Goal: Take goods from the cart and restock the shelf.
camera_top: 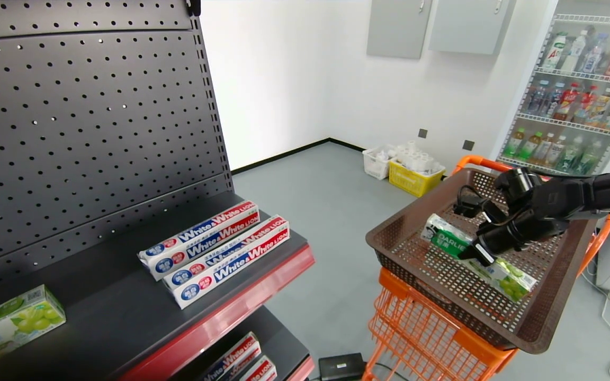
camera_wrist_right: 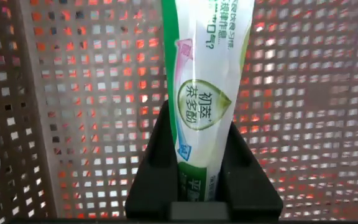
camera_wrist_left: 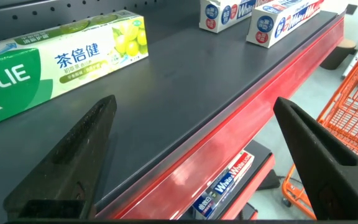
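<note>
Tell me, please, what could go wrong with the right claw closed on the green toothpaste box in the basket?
The right claw holds the long green toothpaste box across its narrow width, so it may pivot or slip when lifted.
Its far end could catch the basket rim.
The white toothpaste boxes lie close to the red edge of the shelf; a nudge might topple them.

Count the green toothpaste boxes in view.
2. One green box lies on the shelf at its left end; the other lies in the brown basket, clamped by the right gripper. Lower shelf may hide more.
</note>
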You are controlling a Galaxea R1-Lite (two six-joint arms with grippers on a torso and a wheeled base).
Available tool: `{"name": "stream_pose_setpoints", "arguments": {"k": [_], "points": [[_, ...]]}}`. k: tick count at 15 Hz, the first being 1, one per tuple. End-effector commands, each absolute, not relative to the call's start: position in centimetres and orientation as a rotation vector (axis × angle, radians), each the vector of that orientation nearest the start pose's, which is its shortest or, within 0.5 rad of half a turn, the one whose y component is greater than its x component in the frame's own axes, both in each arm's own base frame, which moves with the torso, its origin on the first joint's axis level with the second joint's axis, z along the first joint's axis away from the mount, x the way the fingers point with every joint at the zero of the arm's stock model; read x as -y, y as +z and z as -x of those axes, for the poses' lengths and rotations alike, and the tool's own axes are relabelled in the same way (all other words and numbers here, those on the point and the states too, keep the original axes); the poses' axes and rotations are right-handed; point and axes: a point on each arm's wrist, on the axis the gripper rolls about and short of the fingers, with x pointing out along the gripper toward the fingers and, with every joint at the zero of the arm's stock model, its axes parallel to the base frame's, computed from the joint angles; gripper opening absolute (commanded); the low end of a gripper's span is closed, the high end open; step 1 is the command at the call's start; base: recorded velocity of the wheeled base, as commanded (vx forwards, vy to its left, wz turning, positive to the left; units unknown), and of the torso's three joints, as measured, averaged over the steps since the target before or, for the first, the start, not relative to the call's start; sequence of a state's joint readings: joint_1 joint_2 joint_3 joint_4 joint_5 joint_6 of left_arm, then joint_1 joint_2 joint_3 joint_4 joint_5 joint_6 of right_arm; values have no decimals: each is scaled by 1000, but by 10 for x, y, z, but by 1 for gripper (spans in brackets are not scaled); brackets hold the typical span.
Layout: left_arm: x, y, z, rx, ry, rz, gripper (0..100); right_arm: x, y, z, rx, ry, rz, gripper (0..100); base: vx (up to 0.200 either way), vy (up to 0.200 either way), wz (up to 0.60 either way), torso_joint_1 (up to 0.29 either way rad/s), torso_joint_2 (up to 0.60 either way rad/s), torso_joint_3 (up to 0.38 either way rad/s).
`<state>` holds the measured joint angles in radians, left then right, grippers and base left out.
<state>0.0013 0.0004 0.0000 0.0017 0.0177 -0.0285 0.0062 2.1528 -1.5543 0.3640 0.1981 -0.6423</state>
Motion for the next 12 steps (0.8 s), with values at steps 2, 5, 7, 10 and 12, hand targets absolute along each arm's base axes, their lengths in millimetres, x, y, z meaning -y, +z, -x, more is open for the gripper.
{"name": "stream_pose_setpoints", "arguments": {"k": [2, 5, 7, 10, 12], "points": [[0, 75, 23, -3, 20, 29, 100, -7, 148, -412, -806, 472, 508, 0, 0, 0, 0, 0, 0, 0], [0, 75, 23, -3, 20, 29, 100, -12, 180, -402, -724, 460, 530, 0, 0, 0, 0, 0, 0, 0], [0, 75, 23, -1, 20, 29, 100, -21, 204, -386, -665, 468, 540, 0, 0, 0, 0, 0, 0, 0], [0, 75, 23, -3, 20, 29, 100, -35, 228, -354, -576, 482, 557, 0, 0, 0, 0, 0, 0, 0], [0, 75, 23, -3, 20, 29, 100, -43, 239, -342, -440, 478, 573, 0, 0, 0, 0, 0, 0, 0]]}}
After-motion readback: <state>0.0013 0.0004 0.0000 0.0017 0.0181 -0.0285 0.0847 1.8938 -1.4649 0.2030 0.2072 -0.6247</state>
